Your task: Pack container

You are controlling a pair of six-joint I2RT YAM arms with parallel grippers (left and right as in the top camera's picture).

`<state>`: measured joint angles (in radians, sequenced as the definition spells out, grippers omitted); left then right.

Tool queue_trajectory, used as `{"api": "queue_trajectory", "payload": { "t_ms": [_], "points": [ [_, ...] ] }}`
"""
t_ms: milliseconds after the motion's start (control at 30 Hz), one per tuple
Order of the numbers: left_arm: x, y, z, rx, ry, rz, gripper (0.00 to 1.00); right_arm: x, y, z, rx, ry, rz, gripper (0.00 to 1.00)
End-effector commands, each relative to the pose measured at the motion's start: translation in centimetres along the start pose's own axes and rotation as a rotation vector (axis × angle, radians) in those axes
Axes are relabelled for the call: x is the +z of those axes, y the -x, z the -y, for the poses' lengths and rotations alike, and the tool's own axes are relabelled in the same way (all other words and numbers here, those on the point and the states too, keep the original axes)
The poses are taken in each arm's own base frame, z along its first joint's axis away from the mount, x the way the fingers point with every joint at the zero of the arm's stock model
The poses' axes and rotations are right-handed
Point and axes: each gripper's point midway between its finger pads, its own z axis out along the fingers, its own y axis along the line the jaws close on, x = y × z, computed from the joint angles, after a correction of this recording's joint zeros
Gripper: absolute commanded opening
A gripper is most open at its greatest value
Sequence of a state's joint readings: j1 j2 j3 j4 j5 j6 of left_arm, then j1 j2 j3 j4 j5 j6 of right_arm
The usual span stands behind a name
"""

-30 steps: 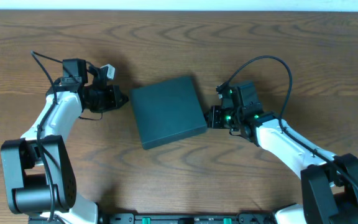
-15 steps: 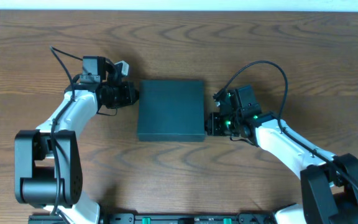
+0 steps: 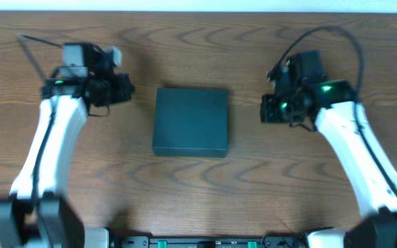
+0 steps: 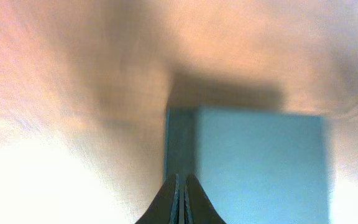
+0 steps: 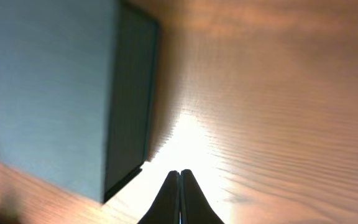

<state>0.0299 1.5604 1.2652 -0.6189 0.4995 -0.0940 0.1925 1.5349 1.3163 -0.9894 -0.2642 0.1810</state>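
Note:
The container (image 3: 190, 122) is a dark charcoal square box with its lid shut, lying flat at the middle of the wooden table. It also shows in the left wrist view (image 4: 253, 162) and the right wrist view (image 5: 61, 87). My left gripper (image 3: 128, 89) is shut and empty, off the box's upper left corner with a gap between. Its fingertips (image 4: 181, 186) are pressed together. My right gripper (image 3: 265, 110) is shut and empty, to the right of the box and apart from it. Its fingertips (image 5: 179, 180) are closed over bare table.
The wooden table (image 3: 198, 186) shows no other objects. Both arms' cables arch above the wrists at the upper left and upper right.
The box was turned square to the table edges. Both grippers have since drawn back from its sides and risen, left gripper to the left, right gripper to the right.

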Motion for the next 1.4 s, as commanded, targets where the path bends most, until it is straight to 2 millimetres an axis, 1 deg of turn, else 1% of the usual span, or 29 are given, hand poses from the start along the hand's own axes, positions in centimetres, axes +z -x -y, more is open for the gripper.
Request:
{"api": "queue_trajectory", "payload": {
  "t_ms": [0, 67, 100, 167, 267, 300, 333, 367, 400, 433, 500, 600, 900, 1033, 1100, 1167, 1300, 1333, 1367],
  "points": [
    [-5.8, 2.8, 2.9, 0.146, 0.01, 0.17, 0.06, -5.6, 2.5, -0.5, -0.095, -0.062, 0.142, 0.01],
    [-8.9, 2.8, 4.4, 0.177, -0.001, 0.237, 0.06, -8.7, 2.7, -1.4, -0.119, -0.054, 0.198, 0.02],
    [-10.0, 2.5, 4.9, 0.186, -0.003, 0.254, 0.06, -9.8, 2.6, -1.7, -0.13, -0.051, 0.223, 0.02],
    [-12.4, 1.5, 5.9, 0.201, -0.005, 0.28, 0.06, -11.9, 2.3, -2.2, -0.146, -0.043, 0.279, 0.02],
    [-14.7, -0.1, 6.7, 0.21, -0.006, 0.295, 0.06, -13.9, 1.5, -2.8, -0.158, -0.028, 0.328, 0.01],
    [-15.5, -0.7, 7.0, 0.214, -0.007, 0.302, 0.07, -14.7, 0.9, -2.9, -0.161, -0.026, 0.341, 0.02],
    [-16.1, -1.0, 7.2, 0.216, -0.009, 0.308, 0.2, -15.3, 0.5, -3.0, -0.163, -0.025, 0.349, 0.04],
    [-16.5, -1.4, 7.4, 0.214, -0.01, 0.313, 0.61, -15.8, 0.1, -3.0, -0.164, -0.024, 0.356, 0.24],
    [-16.9, -1.7, 7.5, 0.203, -0.011, 0.317, 0.95, -16.3, -0.4, -3.1, -0.165, -0.023, 0.362, 0.63],
    [-17.2, -2.1, 7.6, 0.181, -0.02, 0.313, 0.95, -16.6, -0.8, -3.1, -0.157, -0.023, 0.364, 0.99],
    [-17.5, -3.4, 7.9, 0.114, -0.045, 0.281, 0.95, -17.0, -2.1, -3.0, -0.123, -0.017, 0.342, 0.99],
    [-17.3, -4.1, 7.7, 0.101, -0.039, 0.253, 0.95, -16.9, -3.1, -2.7, -0.115, -0.025, 0.31, 0.99],
    [-16.9, -4.4, 7.7, 0.097, -0.038, 0.23, 0.95, -16.6, -3.3, -2.6, -0.112, -0.028, 0.294, 0.99],
    [-17.3, -4.9, 7.9, 0.101, -0.041, 0.229, 0.95, -16.6, -3.3, -2.6, -0.112, -0.028, 0.294, 0.99],
    [-17.8, -5.1, 8.2, 0.109, -0.044, 0.243, 0.95, -16.6, -3.3, -2.6, -0.112, -0.028, 0.293, 0.99],
    [-18.9, -5.5, 8.9, 0.134, -0.058, 0.277, 0.95, -16.6, -3.3, -2.6, -0.112, -0.028, 0.293, 0.99],
    [-22.7, -7.4, 11.3, 0.222, -0.11, 0.387, 0.95, -16.6, -3.3, -2.6, -0.112, -0.028, 0.293, 0.99],
    [-23.7, -7.8, 11.3, 0.258, -0.091, 0.428, 0.95, -16.6, -3.3, -2.6, -0.112, -0.028, 0.293, 0.99],
    [-24.8, -8.2, 11.0, 0.29, -0.051, 0.47, 0.95, -16.6, -3.3, -2.6, -0.112, -0.028, 0.293, 0.99]
  ]
}}
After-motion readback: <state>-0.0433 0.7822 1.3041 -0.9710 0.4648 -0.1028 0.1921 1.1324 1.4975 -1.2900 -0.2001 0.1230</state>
